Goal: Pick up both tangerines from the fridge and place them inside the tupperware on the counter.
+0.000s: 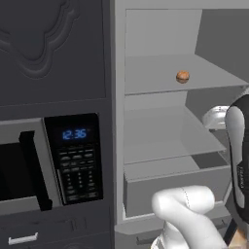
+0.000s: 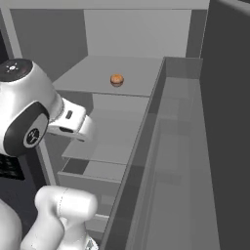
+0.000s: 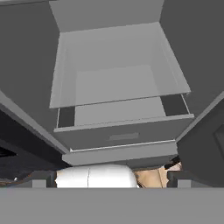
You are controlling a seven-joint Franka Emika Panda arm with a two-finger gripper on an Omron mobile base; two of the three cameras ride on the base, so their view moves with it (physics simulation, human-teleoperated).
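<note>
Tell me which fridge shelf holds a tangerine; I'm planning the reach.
The upper shelf: one tangerine sits on it, toward the right side in the left base view. The shelf below is bare, and the drawer sits beneath that.

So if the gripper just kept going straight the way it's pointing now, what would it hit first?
Probably the fridge interior: the open gripper looks toward the drawer and the shelf above it. Depth is unclear, so which one comes first is uncertain.

Black microwave point(image 1: 48, 160), dark cabinet fronts point(image 1: 53, 48)
</note>
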